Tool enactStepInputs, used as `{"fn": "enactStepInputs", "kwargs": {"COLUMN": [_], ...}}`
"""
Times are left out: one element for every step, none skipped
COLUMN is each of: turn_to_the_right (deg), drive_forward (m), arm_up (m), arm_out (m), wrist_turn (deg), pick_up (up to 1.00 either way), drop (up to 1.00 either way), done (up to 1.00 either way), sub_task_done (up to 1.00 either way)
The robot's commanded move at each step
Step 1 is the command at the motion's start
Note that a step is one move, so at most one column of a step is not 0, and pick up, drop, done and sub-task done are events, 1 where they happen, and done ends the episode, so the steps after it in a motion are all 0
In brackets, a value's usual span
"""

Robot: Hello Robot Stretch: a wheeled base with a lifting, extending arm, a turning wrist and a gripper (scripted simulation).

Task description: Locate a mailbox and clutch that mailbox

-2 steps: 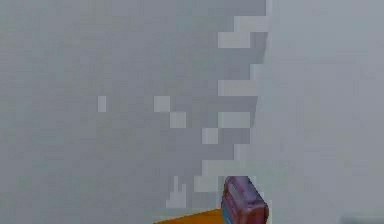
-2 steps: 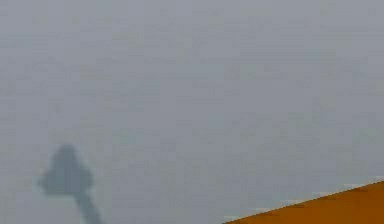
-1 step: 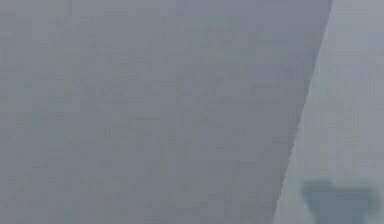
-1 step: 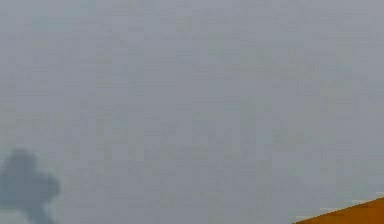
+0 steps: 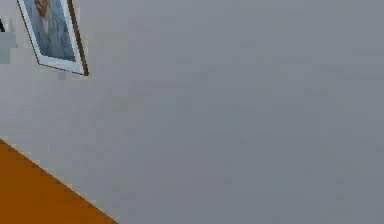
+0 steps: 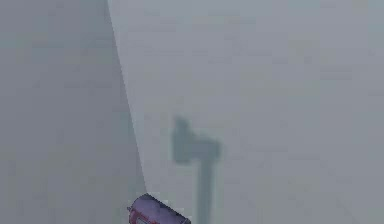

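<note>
A small purplish, rounded thing (image 6: 157, 211) with a dark edge pokes up at the bottom edge of the arm side view, just left of the middle. It sits close to a corner where two grey walls meet. Its shape is too cut off to name it.
A plain grey wall (image 5: 230, 110) stands close ahead in the forward view. A framed portrait picture (image 5: 52, 33) hangs on it at the upper left. A wedge of orange floor (image 5: 40, 195) shows at the lower left. In the arm side view, a wall corner (image 6: 125, 100) runs down from the top.
</note>
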Motion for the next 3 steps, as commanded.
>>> {"fn": "enactStepInputs", "kwargs": {"turn_to_the_right": [-12.0, 0.0, 0.0], "drive_forward": [0.0, 0.0, 0.0], "arm_up": [0.0, 0.1, 0.0], "arm_out": [0.0, 0.0, 0.14], "wrist_turn": [0.0, 0.0, 0.0], "pick_up": [0.0, 0.0, 0.0], "drop": [0.0, 0.0, 0.0], "done": [0.0, 0.0, 0.0], "sub_task_done": [0.0, 0.0, 0.0]}}
